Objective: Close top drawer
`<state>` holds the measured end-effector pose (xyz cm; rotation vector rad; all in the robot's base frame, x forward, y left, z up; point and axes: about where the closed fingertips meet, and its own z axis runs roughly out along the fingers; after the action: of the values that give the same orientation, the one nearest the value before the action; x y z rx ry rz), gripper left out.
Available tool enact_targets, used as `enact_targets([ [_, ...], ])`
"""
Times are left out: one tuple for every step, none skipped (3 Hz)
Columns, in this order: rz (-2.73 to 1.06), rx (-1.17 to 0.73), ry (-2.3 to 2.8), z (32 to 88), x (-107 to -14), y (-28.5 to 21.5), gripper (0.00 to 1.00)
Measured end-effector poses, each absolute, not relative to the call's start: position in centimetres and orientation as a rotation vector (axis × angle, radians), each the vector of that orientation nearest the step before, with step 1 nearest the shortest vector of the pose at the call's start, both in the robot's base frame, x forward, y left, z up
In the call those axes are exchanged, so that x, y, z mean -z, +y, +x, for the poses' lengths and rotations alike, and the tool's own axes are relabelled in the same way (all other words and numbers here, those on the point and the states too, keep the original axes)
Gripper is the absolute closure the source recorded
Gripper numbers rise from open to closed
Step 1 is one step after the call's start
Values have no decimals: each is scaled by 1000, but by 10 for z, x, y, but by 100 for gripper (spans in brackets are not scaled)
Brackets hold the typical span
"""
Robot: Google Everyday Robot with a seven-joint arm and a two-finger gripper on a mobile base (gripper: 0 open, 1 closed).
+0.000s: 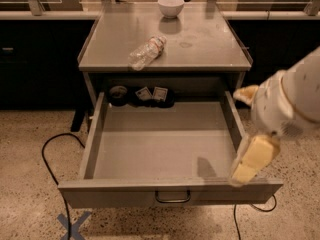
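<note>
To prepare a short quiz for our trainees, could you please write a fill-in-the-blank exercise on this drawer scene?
1. The top drawer is pulled ____.
2. In the camera view, the gripper hangs at the drawer's front ____ corner.
3. The plastic bottle on the cabinet top lies on its ____.
4. The colour of the bowl at the back of the cabinet top is ____.

Missing words: open; right; side; white.
</note>
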<state>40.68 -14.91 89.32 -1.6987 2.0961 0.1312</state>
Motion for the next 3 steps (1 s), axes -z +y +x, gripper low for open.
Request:
enact_targets([
  [-1706, -232, 2098, 378, -842, -129, 0],
  [-1708, -287, 2137, 358, -786, -123, 0],
  [-1708, -287, 2137, 358, -786, -123, 0],
])
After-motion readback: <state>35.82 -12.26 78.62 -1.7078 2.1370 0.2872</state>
